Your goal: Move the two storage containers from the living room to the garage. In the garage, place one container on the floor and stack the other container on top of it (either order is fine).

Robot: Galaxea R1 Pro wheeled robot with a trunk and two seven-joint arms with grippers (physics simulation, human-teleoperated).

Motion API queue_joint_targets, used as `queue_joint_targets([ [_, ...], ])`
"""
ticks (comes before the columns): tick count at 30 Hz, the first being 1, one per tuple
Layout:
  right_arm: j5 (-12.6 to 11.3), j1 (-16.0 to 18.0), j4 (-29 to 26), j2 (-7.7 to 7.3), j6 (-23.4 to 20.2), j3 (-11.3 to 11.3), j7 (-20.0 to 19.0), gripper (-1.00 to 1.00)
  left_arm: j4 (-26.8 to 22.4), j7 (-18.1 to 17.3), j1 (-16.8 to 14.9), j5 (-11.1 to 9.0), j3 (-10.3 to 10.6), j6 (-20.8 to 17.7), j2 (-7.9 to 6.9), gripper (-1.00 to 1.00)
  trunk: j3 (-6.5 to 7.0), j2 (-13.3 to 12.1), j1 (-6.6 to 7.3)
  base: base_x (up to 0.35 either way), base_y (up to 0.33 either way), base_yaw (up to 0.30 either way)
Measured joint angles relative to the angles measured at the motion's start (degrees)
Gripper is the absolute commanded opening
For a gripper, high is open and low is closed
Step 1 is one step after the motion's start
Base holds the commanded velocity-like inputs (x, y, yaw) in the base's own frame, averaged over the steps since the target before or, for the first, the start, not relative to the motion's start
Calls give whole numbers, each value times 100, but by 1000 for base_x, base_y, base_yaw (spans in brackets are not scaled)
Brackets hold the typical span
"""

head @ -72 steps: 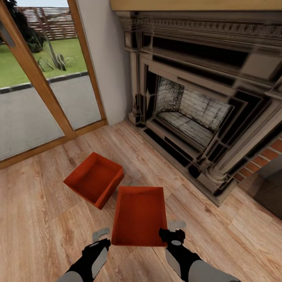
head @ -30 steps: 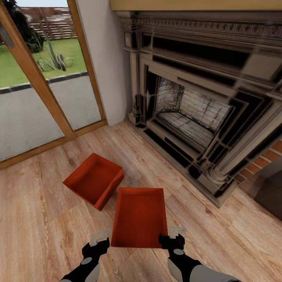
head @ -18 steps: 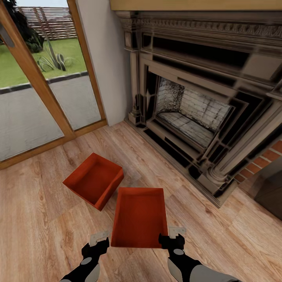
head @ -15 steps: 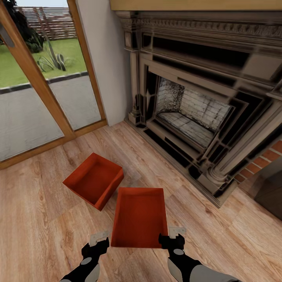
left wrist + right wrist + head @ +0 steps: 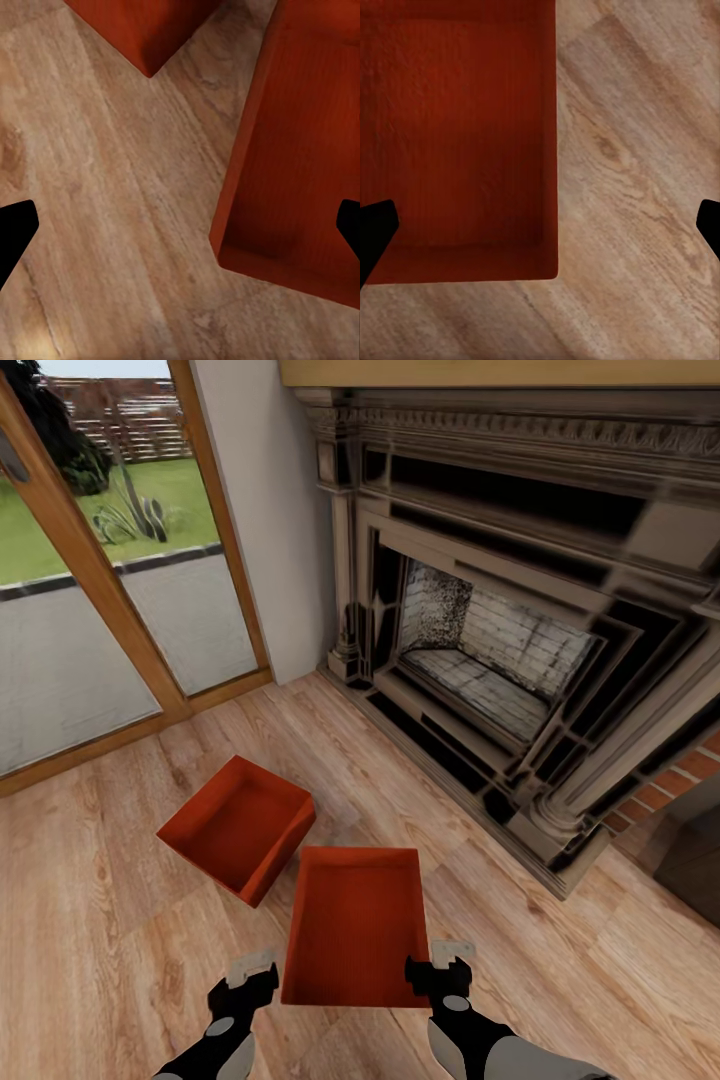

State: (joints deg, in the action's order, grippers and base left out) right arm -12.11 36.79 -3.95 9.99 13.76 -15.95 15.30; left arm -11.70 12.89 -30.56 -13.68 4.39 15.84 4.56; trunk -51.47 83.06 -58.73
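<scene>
Hidden: the arms run off the lower edge of the head view; the far bin's underside and the near bin's outer walls can't be seen from here.
Cut off: in the left wrist view the far bin (image 5: 142, 30) shows as one corner, and the near bin (image 5: 300, 165) runs past the frame; in the right wrist view the near bin (image 5: 457, 135) is cropped on two sides.
Near bin (image 5: 352, 925): red-orange, rectangular, open-topped, thin plain walls, nothing visible inside; it sits flat on the wood floor (image 5: 100, 920), out in front of the fireplace (image 5: 500, 650).
Far bin (image 5: 238, 828): same colour and build, turned at an angle to the near bin, just beside its far left corner, farther from the fireplace and toward the glass doors (image 5: 90, 580); touching or not, I cannot tell.
Left gripper (image 5: 250, 972): fingers wide apart, holding nothing, at the near bin's near left corner, one tip over the bin and the other over bare floor.
Right gripper (image 5: 440, 965): fingers wide apart, holding nothing, at the near right corner, straddling that side wall.
Contact: whether either gripper touches the rim is hard to make out.
</scene>
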Motion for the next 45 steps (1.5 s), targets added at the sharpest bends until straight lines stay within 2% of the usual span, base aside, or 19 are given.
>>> queue_joint_targets([
  [3, 1, 0, 1, 0, 0, 1, 0, 100, -1, 21, 0, -32, -14, 8, -2, 100, 0, 0, 0, 1, 0, 0],
  [5, 2, 0, 2, 0, 0, 1, 0, 100, -1, 28, 0, -138, -21, 11, -9, 100, 0, 0, 0, 0, 0, 0],
  [8, 2, 0, 2, 0, 0, 1, 0, 100, -1, 18, 0, -718, -7, 14, -21, 100, 0, 0, 0, 0, 0, 0],
  [9, 2, 0, 1, 0, 0, 1, 0, 100, -3, 3, 0, -799, 11, 16, -22, 100, 0, 0, 0, 0, 0, 0],
  [15, 5, -1, 2, 0, 90, 8, 4, 100, 3, 18, 0, -874, 24, 42, -13, 100, 0, 0, 0, 0, 0, 0],
  [22, -18, 0, 3, 0, 189, 10, 55, 100, 14, 33, 0, -866, 22, 309, -2, 100, 0, 0, 0, 0, 0, 0],
  [32, -37, 0, 3, 0, 194, 18, 44, 100, 70, 27, 0, -801, 49, 362, 26, 100, 0, 0, 0, 0, 0, 0],
  [35, -8, 0, 3, 0, 189, 19, 34, 100, 103, 1, 0, -662, 152, 357, 28, 100, 0, 0, 0, 0, 0, 0],
  [36, -2, 0, 3, 0, 187, 19, 31, 100, 132, -16, 0, -504, 268, 349, 30, 100, 0, 0, 0, 0, 0, 0],
  [38, 2, 0, 3, 0, 188, 19, 32, 100, 242, -33, 1, -44, 622, 314, 34, 100, 0, 0, 0, 0, 0, 0],
  [41, -1, 0, 3, 0, 191, 19, 34, 100, 335, -34, 1, 372, 931, 294, 36, 100, 0, 0, 0, 0, 0, 0],
  [45, -6, 0, 3, 0, 193, 19, 35, 100, 366, -40, 1, 528, 1044, 304, 31, 100, 0, 0, 0, 0, 0, 0],
])
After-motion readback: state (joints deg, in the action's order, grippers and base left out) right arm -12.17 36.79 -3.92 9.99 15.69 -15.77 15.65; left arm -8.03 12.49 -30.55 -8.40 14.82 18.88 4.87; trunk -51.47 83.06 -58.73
